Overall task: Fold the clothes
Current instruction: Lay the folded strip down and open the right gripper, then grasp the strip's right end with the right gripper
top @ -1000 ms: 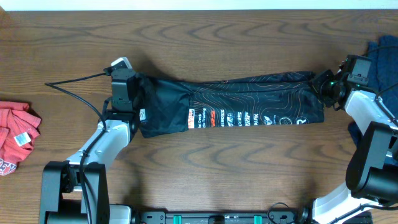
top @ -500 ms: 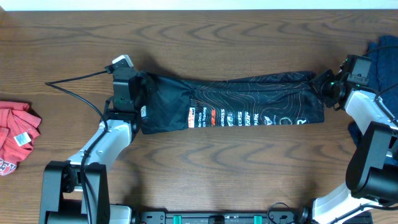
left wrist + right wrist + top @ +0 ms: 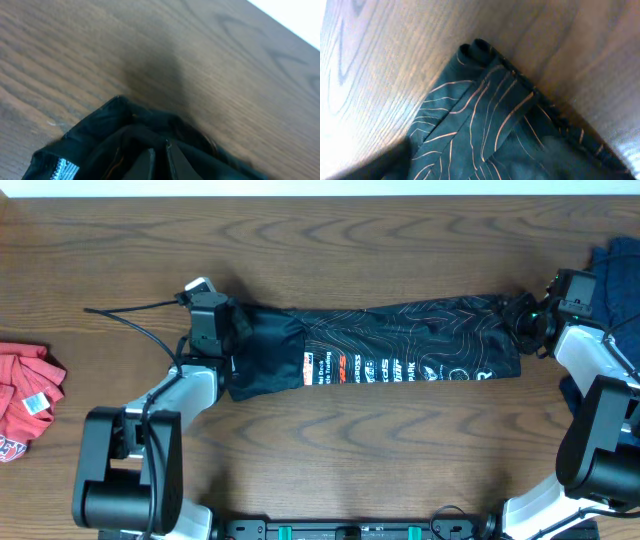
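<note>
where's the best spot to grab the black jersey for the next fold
Probably the black jersey at its right short end, coming in low from the right: it lies as a long flat band, its stacked layers ending there.

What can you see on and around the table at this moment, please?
black jersey: one, black with orange contour lines and white-and-red logos, stretched across the table's middle.
red shirt: one, red, crumpled at the left edge.
dark blue garment: one, dark blue, at the right edge.
cable: one, black, lying left of the jersey.
table: one, brown wood.
left arm: one, white and black, at the jersey's left end.
left fingers: two, dark, close together on bunched jersey fabric.
right arm: one, white and black, at the jersey's right end.
right fingers: dark, too unclear to count.
</note>
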Controlling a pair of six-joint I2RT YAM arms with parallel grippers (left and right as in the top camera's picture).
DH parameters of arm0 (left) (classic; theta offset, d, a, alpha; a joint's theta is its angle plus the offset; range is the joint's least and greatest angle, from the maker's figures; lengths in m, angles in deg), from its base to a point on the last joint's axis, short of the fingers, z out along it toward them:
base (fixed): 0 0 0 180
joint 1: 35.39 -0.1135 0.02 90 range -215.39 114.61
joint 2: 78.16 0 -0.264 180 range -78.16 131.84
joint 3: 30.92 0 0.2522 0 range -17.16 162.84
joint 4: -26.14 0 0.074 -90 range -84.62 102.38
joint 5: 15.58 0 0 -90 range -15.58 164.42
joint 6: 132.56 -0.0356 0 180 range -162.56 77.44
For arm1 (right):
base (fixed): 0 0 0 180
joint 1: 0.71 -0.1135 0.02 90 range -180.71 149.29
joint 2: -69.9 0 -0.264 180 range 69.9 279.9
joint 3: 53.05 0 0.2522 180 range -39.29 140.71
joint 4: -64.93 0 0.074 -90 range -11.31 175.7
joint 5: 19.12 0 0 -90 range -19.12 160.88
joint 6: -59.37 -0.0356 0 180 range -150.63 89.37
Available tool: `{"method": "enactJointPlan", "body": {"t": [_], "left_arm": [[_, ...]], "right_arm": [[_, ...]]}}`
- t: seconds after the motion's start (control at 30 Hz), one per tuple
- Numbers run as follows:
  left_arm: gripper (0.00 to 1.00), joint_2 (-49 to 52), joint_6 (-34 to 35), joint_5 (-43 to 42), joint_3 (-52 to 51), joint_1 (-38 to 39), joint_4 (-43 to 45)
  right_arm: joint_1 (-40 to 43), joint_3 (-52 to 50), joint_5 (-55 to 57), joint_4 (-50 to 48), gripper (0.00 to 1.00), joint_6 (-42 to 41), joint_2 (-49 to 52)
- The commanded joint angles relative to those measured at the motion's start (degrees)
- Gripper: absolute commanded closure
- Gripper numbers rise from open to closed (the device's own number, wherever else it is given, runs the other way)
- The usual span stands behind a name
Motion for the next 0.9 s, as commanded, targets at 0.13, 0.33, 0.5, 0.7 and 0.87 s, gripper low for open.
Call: {"method": "enactJointPlan", "body": {"t": [0.13,0.33,0.5,0.7,0.87], "left_arm": [[0.28,-0.15,-0.63,-0.04,1.68,-0.09,0.59],[0.02,-1.95,-1.36,-4.24,2.21,-0.09,0.15],[0.02,-6.01,-2.4,-9.64,2.27,-0.09,-5.77],[0.02,-14.99,-8.11,-15.43,2.27,-0.09,-22.47],[0.02,-23.87,-13.62,-16.46,2.27,-0.09,-36.74]], "right_arm": [[1.88,4.92,-2.71,-1.38,0.01,7.56,0.35],[5.95,13.9,-3.63,10.08,0.01,14.27,0.35],[10.16,15.47,-3.13,22.34,0.01,15.56,0.7],[11.93,15.15,0.92,34.84,0.01,15.61,2.64],[11.19,14.64,1.42,37.88,0.01,18.91,5.51]]}}
